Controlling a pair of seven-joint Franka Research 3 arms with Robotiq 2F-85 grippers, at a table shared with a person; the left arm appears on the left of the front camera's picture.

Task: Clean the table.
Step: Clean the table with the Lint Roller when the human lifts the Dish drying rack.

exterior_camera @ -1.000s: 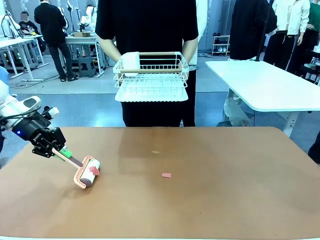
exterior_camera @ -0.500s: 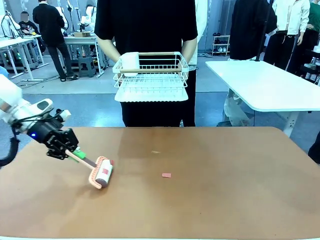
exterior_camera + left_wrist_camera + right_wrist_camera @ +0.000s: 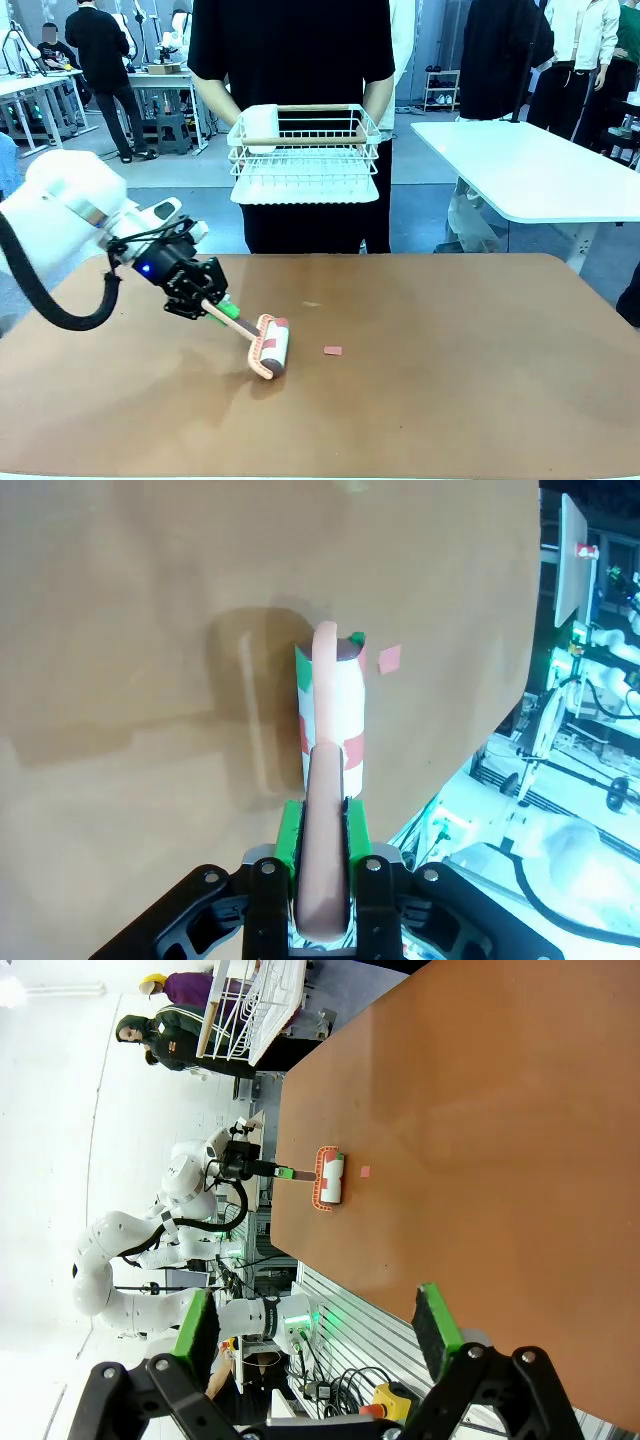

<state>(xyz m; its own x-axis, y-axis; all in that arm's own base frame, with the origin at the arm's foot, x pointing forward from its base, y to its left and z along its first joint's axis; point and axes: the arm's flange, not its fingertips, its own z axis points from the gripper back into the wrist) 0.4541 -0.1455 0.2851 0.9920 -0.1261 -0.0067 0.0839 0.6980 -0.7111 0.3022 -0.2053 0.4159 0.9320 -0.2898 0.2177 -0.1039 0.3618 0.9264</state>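
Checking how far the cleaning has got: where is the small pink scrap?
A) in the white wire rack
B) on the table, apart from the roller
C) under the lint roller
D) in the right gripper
B: the pink scrap lies bare on the table, a gap away from the lint roller that the left gripper holds by its handle.

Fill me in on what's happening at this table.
The left gripper is shut on the handle of a lint roller, whose head seems to rest on the reddish-brown table, with coloured bits stuck to it. A small pink scrap lies just to the roller's right, not picked up yet. The right gripper is open and holds nothing. At the far side, a person holds a white wire rack.
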